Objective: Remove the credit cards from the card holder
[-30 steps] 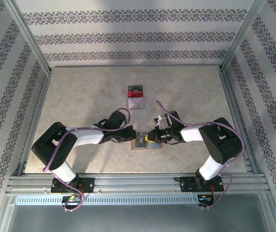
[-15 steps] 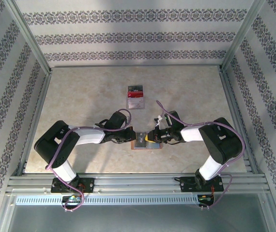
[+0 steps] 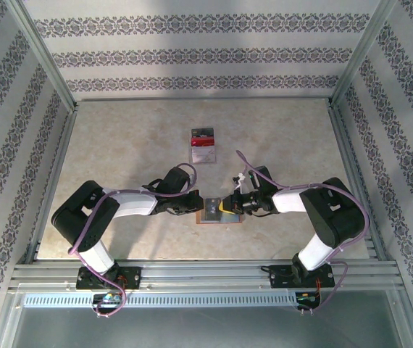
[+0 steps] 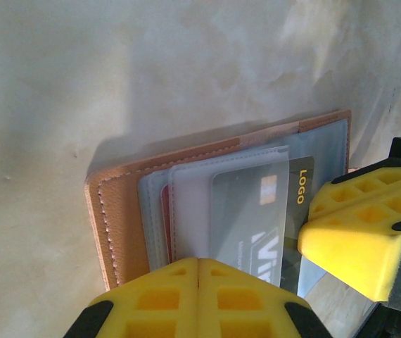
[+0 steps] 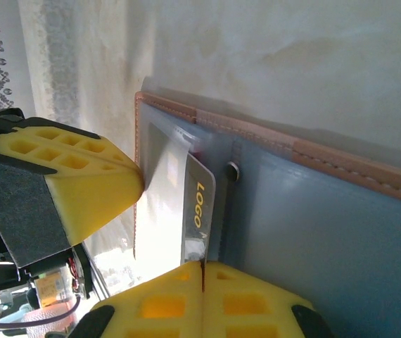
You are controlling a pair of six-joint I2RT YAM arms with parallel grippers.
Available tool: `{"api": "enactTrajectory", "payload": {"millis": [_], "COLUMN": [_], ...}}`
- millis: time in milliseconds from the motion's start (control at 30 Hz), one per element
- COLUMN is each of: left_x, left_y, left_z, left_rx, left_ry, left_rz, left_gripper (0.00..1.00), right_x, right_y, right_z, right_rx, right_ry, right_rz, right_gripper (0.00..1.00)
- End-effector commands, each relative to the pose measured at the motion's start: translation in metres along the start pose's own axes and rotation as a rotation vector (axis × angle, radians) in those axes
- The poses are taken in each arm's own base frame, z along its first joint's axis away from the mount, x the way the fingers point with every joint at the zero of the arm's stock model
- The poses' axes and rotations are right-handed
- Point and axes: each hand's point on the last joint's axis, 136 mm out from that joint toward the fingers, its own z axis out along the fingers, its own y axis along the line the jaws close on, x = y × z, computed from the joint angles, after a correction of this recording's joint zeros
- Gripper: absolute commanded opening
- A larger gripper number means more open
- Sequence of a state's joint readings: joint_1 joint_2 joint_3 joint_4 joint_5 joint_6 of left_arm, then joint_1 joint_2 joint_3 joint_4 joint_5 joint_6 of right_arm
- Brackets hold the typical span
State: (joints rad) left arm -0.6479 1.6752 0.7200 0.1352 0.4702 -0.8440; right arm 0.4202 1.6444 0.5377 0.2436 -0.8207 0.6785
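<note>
- Lies directly ahead of both sets of jaws and between them: card holder [image 4: 119, 211], spread open on the tabletop [image 4: 116, 84], salmon cover down, pockets up for access.
- Left gripper [image 4: 198, 271]: jaws pressed together, tips over the near edge of the clear pocket [image 4: 186, 204]. Probably pins the holder so it does not slide while a card is drawn. Cannot tell whether the film itself is nipped.
- Right gripper [image 5: 202, 271]: faces the left one, jaws together at a thin seam, tips at the end of a credit card [image 5: 199, 201] marked "LOGO". Cannot tell whether the card edge is caught.
- Projects partly from its pocket toward the right jaws: that same card, suggesting extraction under way, not finished.
- Sits deeper, on the left-jaw side: red edge [image 4: 164, 225], likely another card.
- Rests well beyond both jaws: small stack [image 3: 203, 147], clear of the working area.
</note>
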Motion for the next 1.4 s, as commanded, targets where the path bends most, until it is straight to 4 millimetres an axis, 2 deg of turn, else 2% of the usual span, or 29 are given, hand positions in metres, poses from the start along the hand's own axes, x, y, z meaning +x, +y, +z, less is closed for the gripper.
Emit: {"api": "enactTrajectory", "payload": {"millis": [0, 67, 233, 633, 867, 1033, 1200, 1367], "left_x": [0.012, 0.013, 0.012, 0.012, 0.012, 0.012, 0.013, 0.014], "left_y": [0.031, 0.031, 0.031, 0.03, 0.03, 0.031, 0.034, 0.038], "left_z": [0.006, 0.007, 0.006, 0.006, 0.006, 0.006, 0.005, 0.005], "left_rx": [-0.114, -0.114, -0.112, -0.109, -0.111, -0.113, -0.126, -0.143], "left_ry": [0.038, 0.037, 0.036, 0.036, 0.035, 0.035, 0.033, 0.035], "left_rz": [-0.028, -0.027, -0.028, -0.025, -0.024, -0.024, -0.026, -0.026], "left_gripper": [0.0, 0.0, 0.0, 0.0, 0.0, 0.0, 0.0, 0.0], "right_x": [0.004, 0.004, 0.004, 0.011, 0.01, 0.008, 0.005, 0.003], "right_y": [0.0, 0.001, -0.003, -0.016, -0.015, -0.013, -0.011, -0.007], "right_z": [-0.004, -0.004, -0.001, 0.011, 0.015, 0.012, 0.003, -0.009], "right_rx": [-0.016, -0.018, -0.01, 0.05, 0.07, 0.075, 0.074, 0.067], "right_ry": [0.001, 0.003, 0.012, 0.047, 0.046, 0.034, 0.012, -0.012], "right_rz": [-0.002, 0.002, 0.02, 0.079, 0.08, 0.069, 0.059, 0.049], "right_gripper": [0.16, 0.24, 0.33, 0.32, 0.26, 0.16, 0.07, 0.04]}}
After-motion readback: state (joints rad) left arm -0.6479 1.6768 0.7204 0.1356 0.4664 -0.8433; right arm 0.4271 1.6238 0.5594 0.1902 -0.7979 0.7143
